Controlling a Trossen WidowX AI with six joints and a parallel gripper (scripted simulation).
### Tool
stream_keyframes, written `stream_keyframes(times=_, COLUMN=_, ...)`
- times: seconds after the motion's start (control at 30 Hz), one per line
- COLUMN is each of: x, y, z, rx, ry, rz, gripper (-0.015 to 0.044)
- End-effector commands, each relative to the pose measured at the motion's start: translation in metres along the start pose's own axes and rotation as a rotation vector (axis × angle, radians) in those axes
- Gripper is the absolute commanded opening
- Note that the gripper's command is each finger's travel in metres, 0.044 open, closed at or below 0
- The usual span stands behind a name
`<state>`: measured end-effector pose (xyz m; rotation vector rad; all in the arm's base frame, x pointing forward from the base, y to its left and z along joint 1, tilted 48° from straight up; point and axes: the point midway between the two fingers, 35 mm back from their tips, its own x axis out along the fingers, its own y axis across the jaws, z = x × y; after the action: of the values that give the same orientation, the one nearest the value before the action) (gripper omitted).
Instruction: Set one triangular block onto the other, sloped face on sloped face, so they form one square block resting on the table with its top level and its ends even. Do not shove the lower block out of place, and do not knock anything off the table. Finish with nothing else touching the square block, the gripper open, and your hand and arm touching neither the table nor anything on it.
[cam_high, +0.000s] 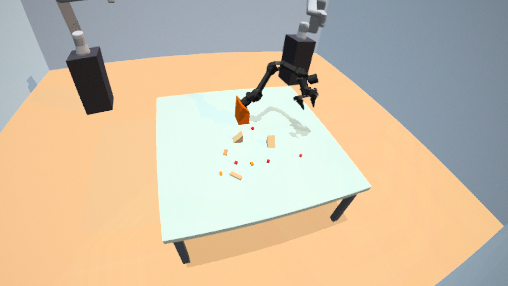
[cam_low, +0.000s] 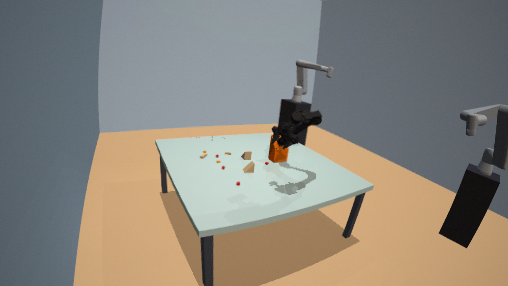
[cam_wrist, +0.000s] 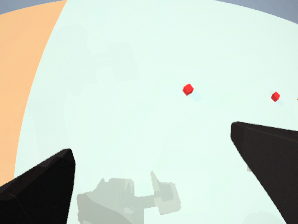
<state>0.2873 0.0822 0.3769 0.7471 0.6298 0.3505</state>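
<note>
One tan triangular block rests on the table in front of the orange arm mount, its slope showing. The other tan triangular block rests apart from it, to its right in the top view, with a sloped outline in the exterior view. My gripper is open and empty, raised high over the table's back right part in the top view, well away from both blocks. In the exterior view the arm's dark parts overlap and hide its fingertips. Neither block is clearly identifiable in the wrist view.
An orange mount stands at the arm's base, a red cube near it. Another red cube lies to the right. A flat tan piece and several small red and orange pieces lie toward the front.
</note>
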Motion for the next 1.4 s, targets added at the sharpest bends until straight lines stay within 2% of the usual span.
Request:
stream_keyframes(times=0.0, x=0.044, y=-0.057, z=-0.010, rx=0.028, ry=0.160, rz=-0.097, gripper=0.0440)
stream_keyframes(times=0.27, x=0.096, y=-0.167, z=-0.050, rx=0.153, ry=0.470, rz=-0.174, gripper=0.0440)
stream_keyframes(times=0.5, x=0.110, y=-0.248, z=-0.101, rx=0.345, ry=0.692, rz=-0.127, gripper=0.0440)
stream_keyframes(times=1.37, x=0.136, y=-0.252, z=-0.120, rx=0.352, ry=0.700, rz=-0.128, gripper=0.0440)
